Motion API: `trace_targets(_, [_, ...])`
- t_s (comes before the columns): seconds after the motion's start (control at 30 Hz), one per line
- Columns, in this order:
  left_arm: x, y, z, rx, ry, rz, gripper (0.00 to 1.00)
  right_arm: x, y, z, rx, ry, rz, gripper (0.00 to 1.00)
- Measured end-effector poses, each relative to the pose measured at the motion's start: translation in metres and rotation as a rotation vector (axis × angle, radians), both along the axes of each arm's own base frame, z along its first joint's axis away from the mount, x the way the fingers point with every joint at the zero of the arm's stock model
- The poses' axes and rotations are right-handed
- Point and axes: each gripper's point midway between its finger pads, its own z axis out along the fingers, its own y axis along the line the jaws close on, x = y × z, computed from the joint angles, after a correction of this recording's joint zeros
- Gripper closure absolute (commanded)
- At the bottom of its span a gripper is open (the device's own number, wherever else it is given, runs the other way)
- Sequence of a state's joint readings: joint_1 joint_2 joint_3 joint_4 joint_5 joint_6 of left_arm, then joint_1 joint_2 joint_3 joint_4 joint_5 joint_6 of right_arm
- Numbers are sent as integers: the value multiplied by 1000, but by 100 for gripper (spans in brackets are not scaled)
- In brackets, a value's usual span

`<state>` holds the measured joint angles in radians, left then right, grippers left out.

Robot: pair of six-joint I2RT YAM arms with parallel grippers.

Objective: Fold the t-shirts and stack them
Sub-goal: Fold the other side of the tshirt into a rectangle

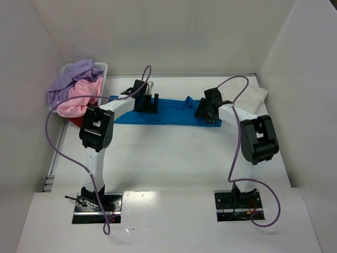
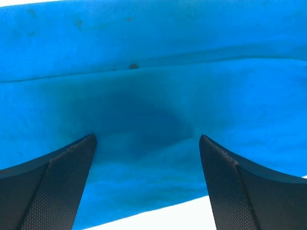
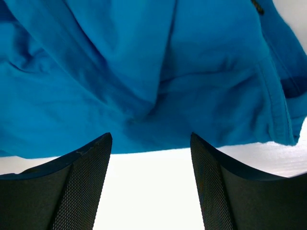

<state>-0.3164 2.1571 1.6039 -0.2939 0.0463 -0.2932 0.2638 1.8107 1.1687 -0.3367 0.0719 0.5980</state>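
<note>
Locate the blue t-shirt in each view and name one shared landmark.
Top external: the blue t-shirt lies flat, far middle of the table.
Left wrist: blue t-shirt fills nearly the whole picture.
Right wrist: blue t-shirt covers the upper two thirds.
Shared landmark: its edge against the white table.

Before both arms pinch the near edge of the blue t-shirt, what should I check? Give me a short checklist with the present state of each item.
1. Left gripper jaws apart, nothing between: ok.
2. Left gripper above blue t-shirt, near its edge: ok.
3. Right gripper jaws apart: ok.
4. Cloth between right jaws: not ok, only bare table there; hem lies ahead.
5. Shirt flat: not ok, folds at right end.
6. Layers at the hem: cannot tell.
</note>
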Motion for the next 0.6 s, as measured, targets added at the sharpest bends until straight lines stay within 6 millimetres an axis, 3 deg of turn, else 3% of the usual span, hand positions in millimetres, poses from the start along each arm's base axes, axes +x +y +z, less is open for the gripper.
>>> trace_targets(0.2, [1, 2, -3, 1, 7, 5, 4, 17, 4, 13, 15, -48, -9, 31])
trace_targets(0.3, [1, 2, -3, 1, 7, 5, 4, 19, 5, 13, 18, -54, -11, 37])
trace_targets(0.43, [1, 2, -3, 0, 7, 4, 4, 21, 5, 4, 15, -42, -11, 47])
trace_targets(0.6, [1, 2, -3, -1, 8, 3, 4, 23, 6, -18, 6, -4, -20, 70])
